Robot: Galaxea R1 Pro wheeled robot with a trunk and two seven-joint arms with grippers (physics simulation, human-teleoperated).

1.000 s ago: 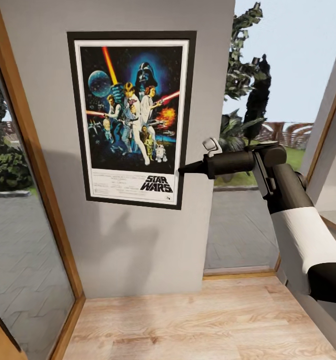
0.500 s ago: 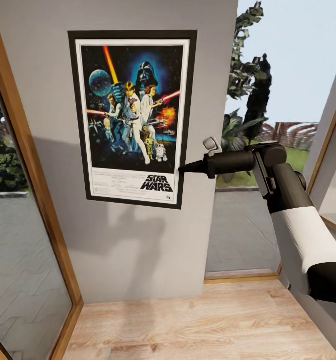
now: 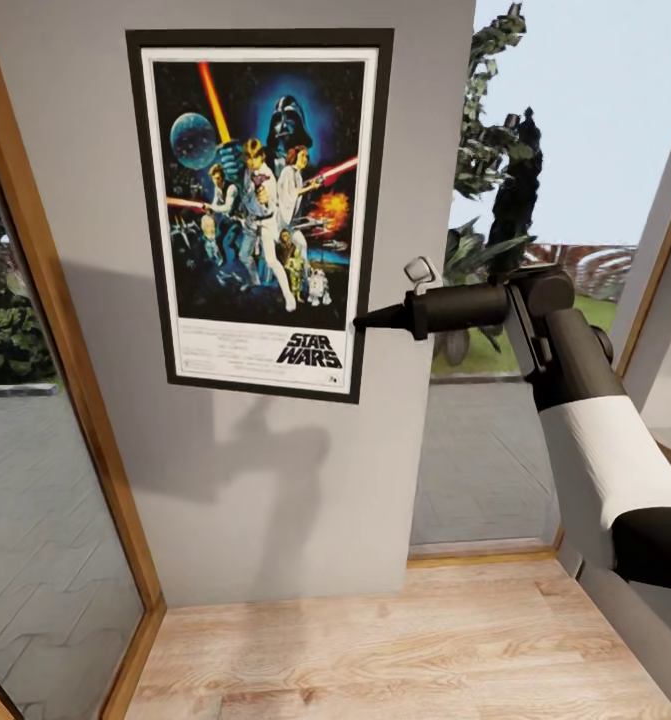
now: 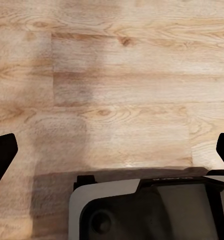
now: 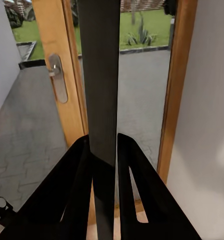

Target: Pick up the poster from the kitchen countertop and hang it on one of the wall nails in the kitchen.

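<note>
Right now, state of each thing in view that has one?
poster: upright, clear of the grey wall, gripped at its right edge
right gripper: shut on the poster's edge
left gripper: open, nothing between its fingers, pointing at the wood floor
door: closed as far as I can tell, handle hanging vertical

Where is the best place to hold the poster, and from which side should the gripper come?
Probably the right edge of the frame, low down, coming from the right side. The poster is a thin flat rectangle held clear of the wall, so only its narrow edge fits between two fingers. The right gripper is shut on that edge; in the wrist view its fingers pinch the dark frame edge-on.
</note>
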